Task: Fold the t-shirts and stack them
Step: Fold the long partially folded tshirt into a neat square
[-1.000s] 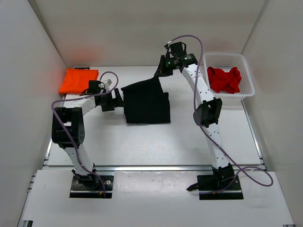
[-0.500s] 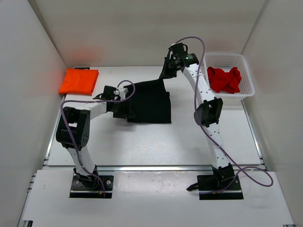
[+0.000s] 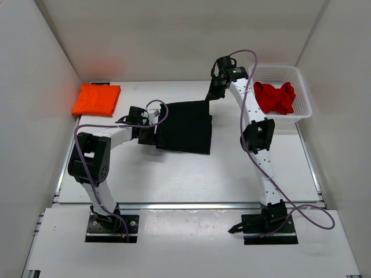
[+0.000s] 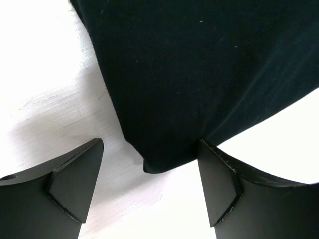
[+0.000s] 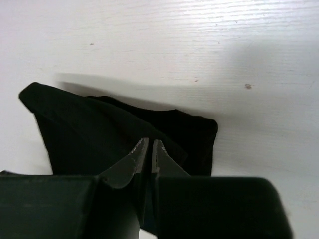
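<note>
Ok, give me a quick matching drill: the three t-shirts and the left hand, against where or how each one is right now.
1 orange t-shirt
2 black t-shirt
3 red t-shirt
4 left hand

a in the white mesh basket
b open, at the black t-shirt's edge
c folded, at the table's far left corner
d lying in the middle

Pairs: 1-c, 2-d, 3-a, 4-b.

The black t-shirt (image 3: 185, 126), the bright orange t-shirt (image 3: 96, 99) and the red t-shirt (image 3: 275, 97) are all plain, the mesh basket (image 3: 303, 92) is white, the table (image 3: 191, 174) white with faint grain, and the cables (image 3: 333, 219) purple
</note>
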